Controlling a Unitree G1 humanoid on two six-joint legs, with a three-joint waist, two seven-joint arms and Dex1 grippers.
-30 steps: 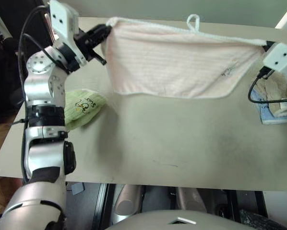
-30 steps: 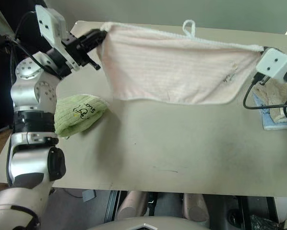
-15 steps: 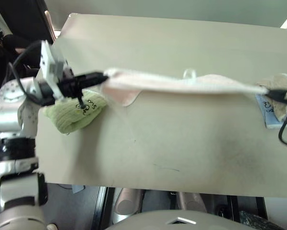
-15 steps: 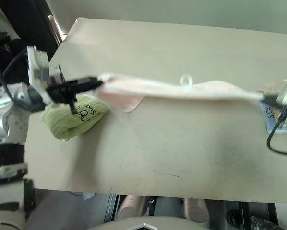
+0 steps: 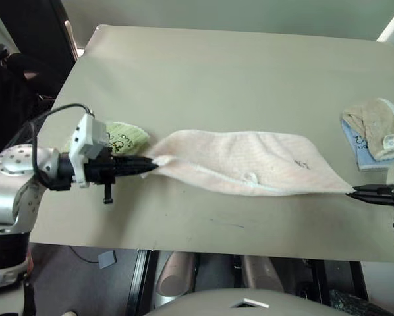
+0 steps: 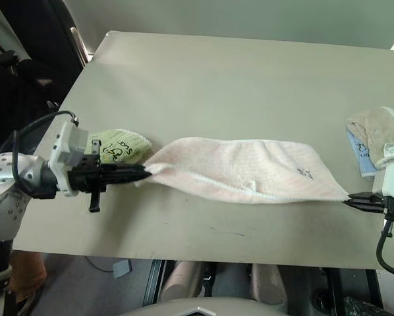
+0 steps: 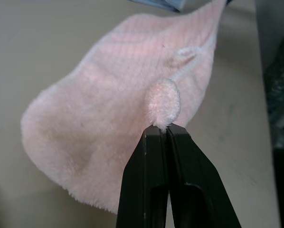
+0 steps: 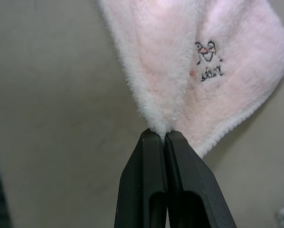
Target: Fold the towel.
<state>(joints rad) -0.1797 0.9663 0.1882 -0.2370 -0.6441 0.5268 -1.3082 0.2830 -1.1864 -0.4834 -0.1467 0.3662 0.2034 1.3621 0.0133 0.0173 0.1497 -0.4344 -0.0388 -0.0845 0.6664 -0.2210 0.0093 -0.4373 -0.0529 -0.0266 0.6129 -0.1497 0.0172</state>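
— So, what changed with the towel (image 5: 246, 170)?
— It hung spread a second before; now it lay on the counter (image 5: 250, 85), beside the green cloth (image 5: 121, 137), both pincers, left (image 5: 149, 166) and right (image 5: 352, 191), still clamped on its corners.

Left tool (image 7: 165, 130) pinches pink towel (image 7: 108, 118) corner; towel spread on table (image 7: 33, 42).
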